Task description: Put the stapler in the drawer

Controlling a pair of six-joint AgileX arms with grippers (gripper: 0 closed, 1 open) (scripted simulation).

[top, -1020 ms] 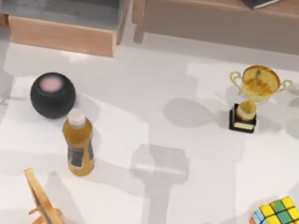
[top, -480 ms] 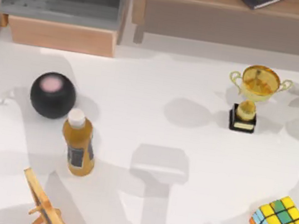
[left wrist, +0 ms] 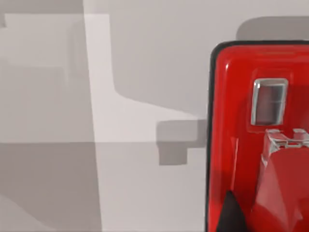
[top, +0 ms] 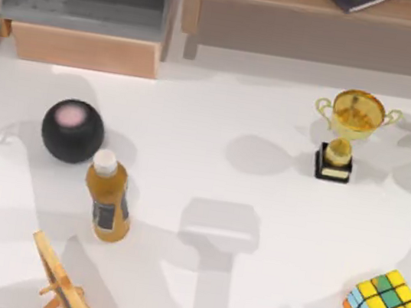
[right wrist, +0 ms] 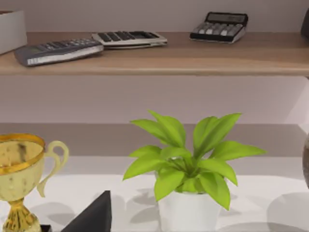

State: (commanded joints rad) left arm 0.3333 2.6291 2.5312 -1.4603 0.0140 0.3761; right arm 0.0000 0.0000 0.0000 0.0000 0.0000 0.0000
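Red plastic dominates the left wrist view: the stapler (left wrist: 258,140) sits right up against that camera, glossy top with a little clear window showing, and a dark finger tip (left wrist: 231,215) pokes in at its near end; so my read is the left gripper has it, but whether the fingers are actually clamped on it I honestly cannot tell from this angle. Under it is just pale table and shadows, so I'd guess it's being carried rather than lying down.

From above, the drawer (top: 86,49) is pulled open at about 10 o'clock on the table (top: 215,140), grey floor bare, tan front panel facing the middle; open like that so the stapler can drop straight in. Nothing red inside it yet, so the drop isn't done.

Stuff near the route: a black ball speaker (top: 73,130) and an amber bottle (top: 108,198) out at 9 o'clock, a wooden stand (top: 63,280) at 7 o'clock; the bottle's tall and tippy, worth keeping clear.

The right arm seems parked over at 3 o'clock; its wrist view looks at the potted plant (right wrist: 186,164) and the trophy (right wrist: 21,179) below the long shelf (right wrist: 154,58); a dark finger tip (right wrist: 94,215) shows, open or closed I can't say.
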